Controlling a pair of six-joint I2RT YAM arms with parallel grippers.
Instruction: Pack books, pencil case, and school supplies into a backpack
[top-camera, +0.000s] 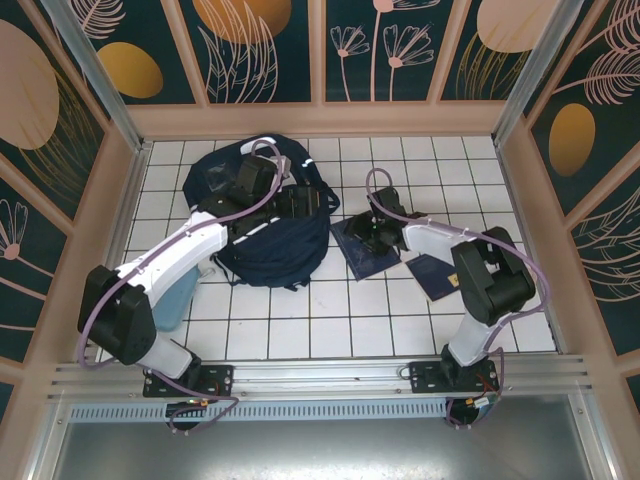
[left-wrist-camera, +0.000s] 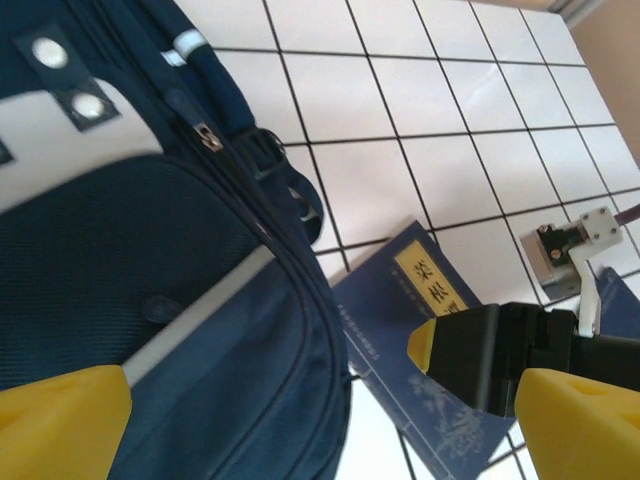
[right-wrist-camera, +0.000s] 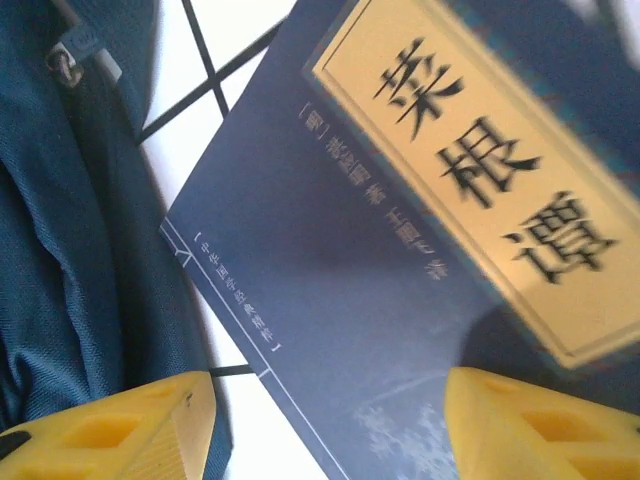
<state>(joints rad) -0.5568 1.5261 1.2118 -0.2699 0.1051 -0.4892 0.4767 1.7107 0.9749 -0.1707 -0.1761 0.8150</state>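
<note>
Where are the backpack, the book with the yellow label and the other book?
backpack (top-camera: 278, 260), top view, lower front fabric.
book with the yellow label (right-wrist-camera: 400, 270), right wrist view, cover beside the label.
other book (top-camera: 430, 275), top view, middle of cover.

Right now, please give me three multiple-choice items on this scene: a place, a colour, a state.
1. Relative to the backpack, where does the labelled navy book lie?
A) on top
B) beside it, on the white tiles
C) inside
2. The book's label is:
A) red
B) yellow
C) green
3. The left gripper is:
A) open
B) shut on a strap
C) shut on the book
Answers: 1 B, the top view shows it flat on tiles right of the backpack; 2 B, a yellow strip with black characters; 3 A, its fingertips stand wide apart.
</note>
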